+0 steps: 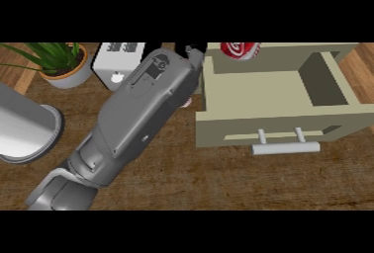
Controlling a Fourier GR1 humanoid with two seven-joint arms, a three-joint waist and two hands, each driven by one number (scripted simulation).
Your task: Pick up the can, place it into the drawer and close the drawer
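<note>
On the brown desk (219, 183) the open beige drawer (274, 129) showed its handle nearest, while farther back the red can (240, 49) with white script, unreadable, was at the drawer's far-left part, by the left robot hand (191, 52), whose finger state I cannot tell.

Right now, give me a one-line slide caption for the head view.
Left forearm reaches across the counter toward the open drawer, with the red can at its far-left part.

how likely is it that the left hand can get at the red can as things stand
Very likely. The left hand is right by the red can at the open drawer's far-left part. Its fingers are mostly hidden by the forearm, so I cannot tell whether they are open or closed, or whether it already has the can.
</note>
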